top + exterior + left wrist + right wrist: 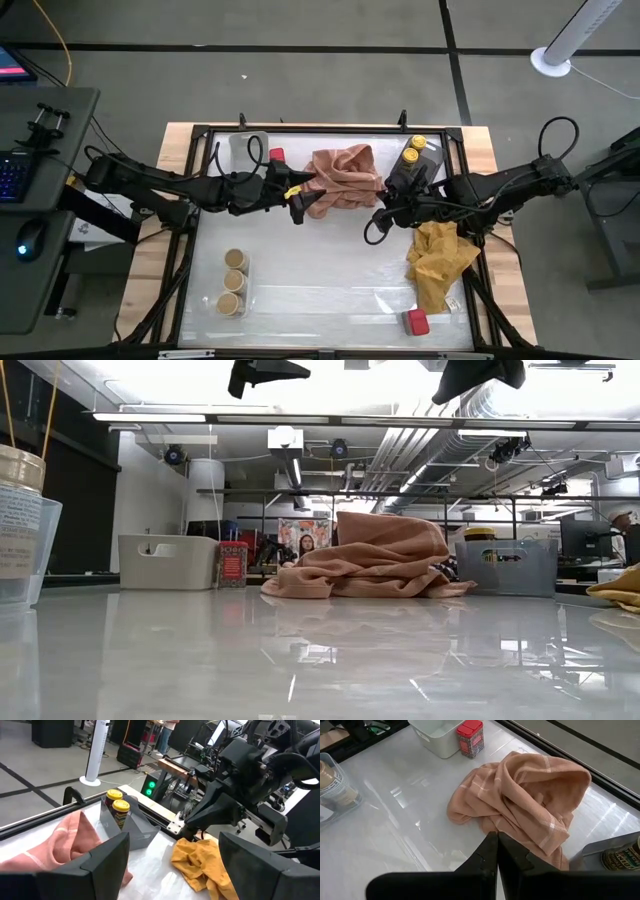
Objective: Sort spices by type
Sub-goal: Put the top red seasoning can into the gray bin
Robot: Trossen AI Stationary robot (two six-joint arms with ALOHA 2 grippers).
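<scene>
High view alone shows a red boxy spice tin (416, 322) well apart from the crumpled pink cloth (343, 176), on the near side of the yellow cloth (439, 262). Beside the pink cloth hover the wide-spread left gripper (297, 197) and pressed-together right gripper (380, 218). Low view adds glossy white tabletop (320, 660) and ceiling pipes.

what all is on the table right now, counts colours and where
tan-lidded jars: three, in a row in the clear tray, near left
yellow-lidded jars: two, in the grey tray, far right
red boxy spice tin: one, far side, beside the white bin
second red spice tin: one, near right edge
pink cloth: one, bunched, far centre
yellow cloth: one, crumpled, right side
left gripper: open, raised at the pink cloth's left edge
right gripper: shut, empty, raised right of centre
</scene>
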